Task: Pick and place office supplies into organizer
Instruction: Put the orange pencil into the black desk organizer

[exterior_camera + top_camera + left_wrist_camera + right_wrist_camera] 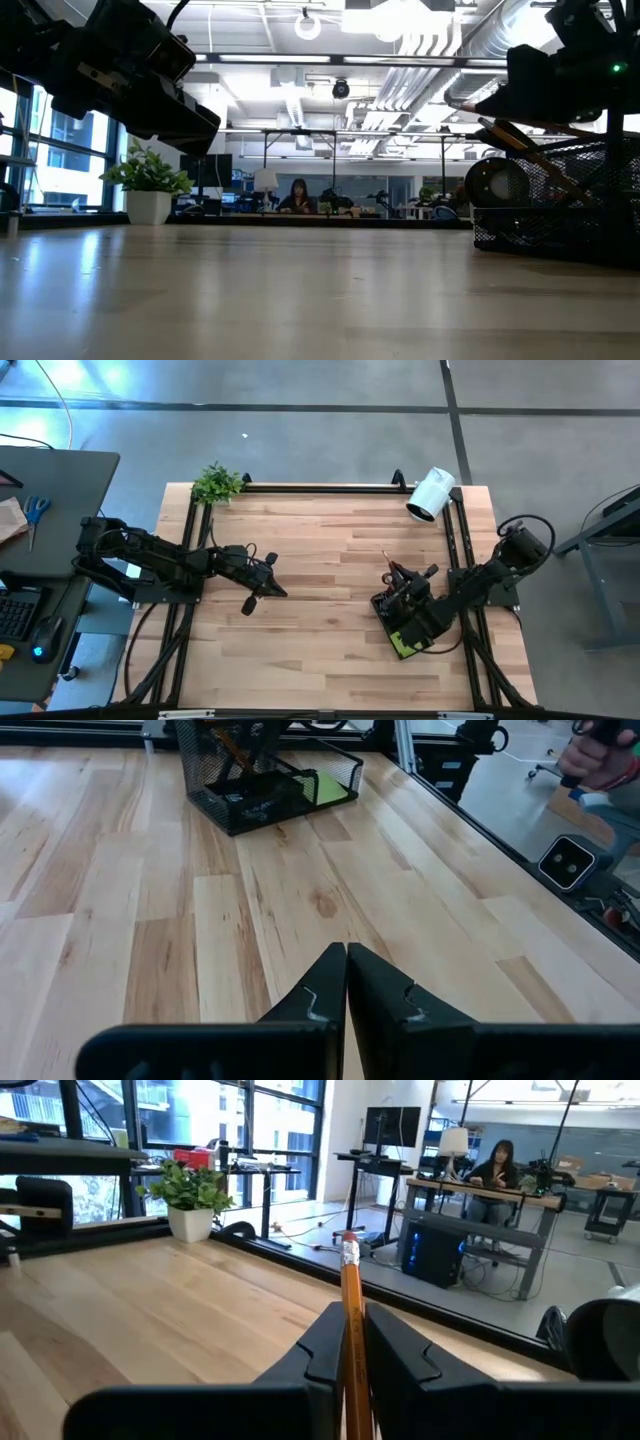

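The black mesh organizer (398,618) stands at the table's right, with a lime-green sticky-note pad (405,644) in its low tray and dark pens in its cup (235,760). My right gripper (405,590) hovers at the organizer's cup section and is shut on an orange pencil (350,1310). My left gripper (268,590) hangs shut over bare wood left of centre (346,960), holding nothing. In the low view the organizer (560,205) fills the right side. My right gripper pinches the orange pencil's shaft (351,1342) between its two fingers (322,1348). The pencil runs along the gap, and its eraser end (348,1245) sticks out past the fingertips. The gripper body hides the pencil's other end, so where that end sits cannot be told.
A small potted plant (217,483) stands at the far left corner and a white cylindrical camera (430,493) at the far right. Black frame rails (455,540) run along the table's sides. A side desk (40,520) stands left of the table. A person's hand (592,755) shows beyond the front edge.
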